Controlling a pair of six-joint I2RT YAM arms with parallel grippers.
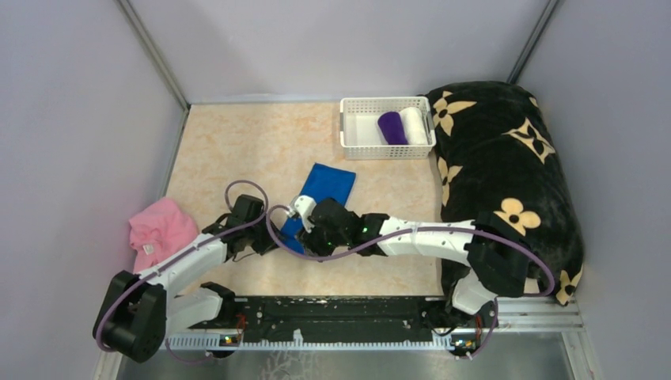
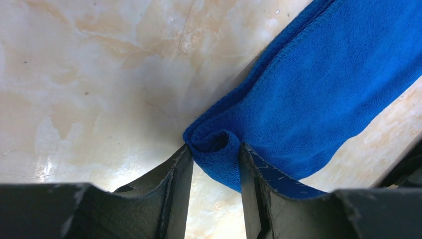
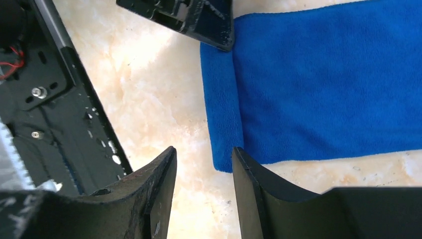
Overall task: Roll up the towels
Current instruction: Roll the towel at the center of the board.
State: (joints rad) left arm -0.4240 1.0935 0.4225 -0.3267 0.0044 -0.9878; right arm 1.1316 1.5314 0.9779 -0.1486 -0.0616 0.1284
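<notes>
Blue towel lies flat mid-table, its near end folded over into a small first curl. Left gripper straddles that curl with its jaws open. Right gripper stands spread, empty, just beside the curl's other corner. Terry cloth: light, limp, grippy. Judged best taken at both ends of the curl, or it slumps.

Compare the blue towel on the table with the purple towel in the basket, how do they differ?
The blue towel lies mostly flat on the table, only its near end curled; the purple towel is fully rolled. The blue one sits between both grippers, the left gripper straddling its curl; the purple one rests untouched in the white basket. Both are plain soft cloth.
</notes>
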